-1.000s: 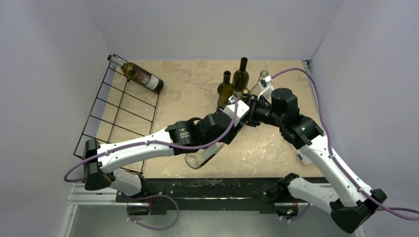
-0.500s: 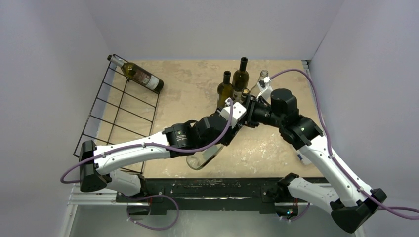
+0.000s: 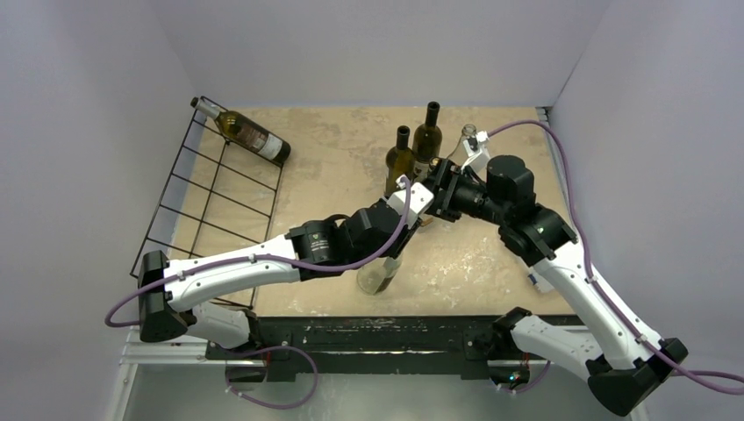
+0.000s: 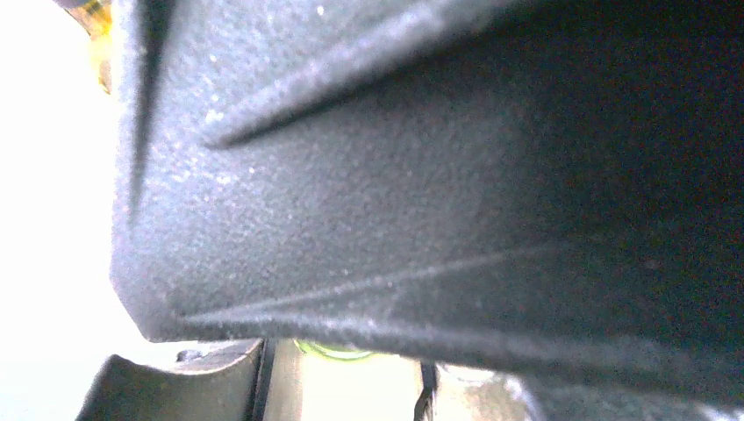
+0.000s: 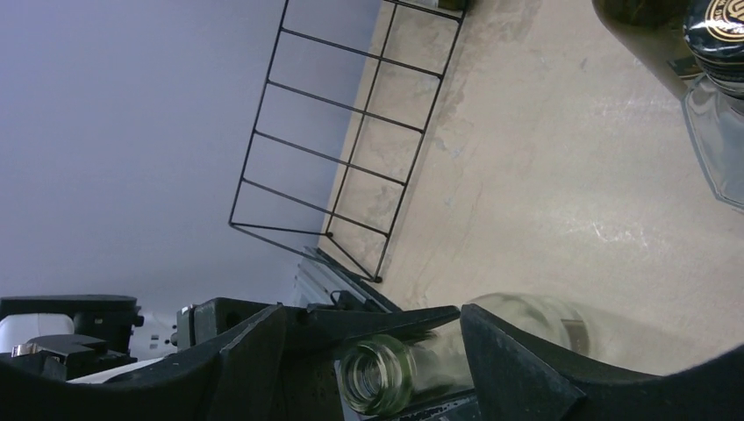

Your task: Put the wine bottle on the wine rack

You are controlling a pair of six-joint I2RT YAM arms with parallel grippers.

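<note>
The wine rack (image 3: 213, 191) is a black wire grid lying along the left edge of the tabletop (image 3: 342, 145). All positions below are given from this rack.

The clear wine bottle (image 3: 379, 274) is off the rack, well to its right and level with the rack's near end. Its base points toward the near tabletop edge, and its neck slants up beneath the two wrists. Whether the base touches the tabletop cannot be told.

The right claw (image 5: 373, 346) is wide. In the right wrist view the bottle's mouth sits between the two fingers (image 5: 518, 368) with a gap on each side. The left claw's black fingers lie along either side of the neck.

The left claw (image 3: 414, 206) is at the bottle's neck, right of the rack and close against the right claw. It is mostly closed, most likely stopped by the neck. The overhead view hides its fingers, and the left wrist view is filled by a dark, grainy surface close to the lens.

A labelled bottle (image 3: 254, 138) lies on its side along the rack's far edge, neck at the far left corner.

The standing bottles (image 3: 427, 132) are upright to the right of the rack's far end, just beyond both claws.
</note>
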